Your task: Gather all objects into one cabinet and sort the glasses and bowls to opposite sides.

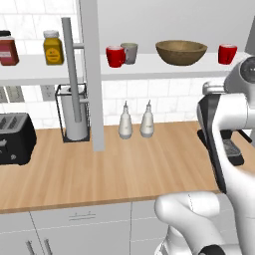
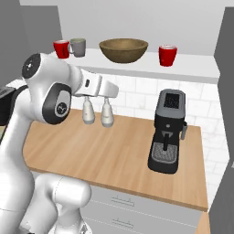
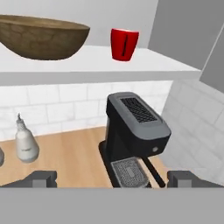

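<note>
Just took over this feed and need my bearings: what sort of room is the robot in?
A rendered kitchen, by the look of it: a wooden counter backed by white tile, a black coffee machine, a toaster, and a shelf with cups and a wooden bowl.

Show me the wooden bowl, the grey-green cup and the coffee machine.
wooden bowl [image 2: 123,50], right base view, front wall.
grey-green cup [image 1: 130,53], left base view, side.
coffee machine [image 3: 133,131], hand view, front of body.
</note>
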Controlling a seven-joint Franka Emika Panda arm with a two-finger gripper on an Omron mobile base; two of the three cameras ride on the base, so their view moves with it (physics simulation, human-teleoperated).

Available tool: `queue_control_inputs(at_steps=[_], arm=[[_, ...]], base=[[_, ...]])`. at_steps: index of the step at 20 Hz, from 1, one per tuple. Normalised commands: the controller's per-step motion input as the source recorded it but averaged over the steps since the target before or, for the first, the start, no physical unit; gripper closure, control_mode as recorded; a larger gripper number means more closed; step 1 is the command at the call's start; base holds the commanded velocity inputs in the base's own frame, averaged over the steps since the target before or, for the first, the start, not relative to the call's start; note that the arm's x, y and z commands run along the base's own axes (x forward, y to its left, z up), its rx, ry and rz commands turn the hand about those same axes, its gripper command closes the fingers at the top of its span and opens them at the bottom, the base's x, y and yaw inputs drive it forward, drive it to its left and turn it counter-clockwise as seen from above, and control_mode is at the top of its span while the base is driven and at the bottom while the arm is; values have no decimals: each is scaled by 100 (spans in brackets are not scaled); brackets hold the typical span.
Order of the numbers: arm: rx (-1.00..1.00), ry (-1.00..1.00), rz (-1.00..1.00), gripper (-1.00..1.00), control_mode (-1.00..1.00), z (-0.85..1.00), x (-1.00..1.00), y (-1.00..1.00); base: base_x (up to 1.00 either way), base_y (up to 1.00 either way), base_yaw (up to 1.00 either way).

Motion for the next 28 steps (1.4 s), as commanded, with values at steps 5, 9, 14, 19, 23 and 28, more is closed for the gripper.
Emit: queue_control_inputs(at_steps=[5, 9, 14, 19, 23, 28], arm=[[-6, 14, -27, -100, -100, 9, -9, -39], [-4, 0, -18, -100, -100, 41, 0, -21], [-7, -12, -3, -100, -100, 9, 18, -28], [-1, -11, 0, -100, -100, 0, 39, -23], [-2, -12, 0, -100, -100, 7, 25, -22], [0, 3, 0, -100, -100, 40, 40, -20]], base=[[0, 0, 0], [0, 0, 0], [0, 0, 0], [0, 0, 0], [0, 0, 0], [0, 0, 0]])
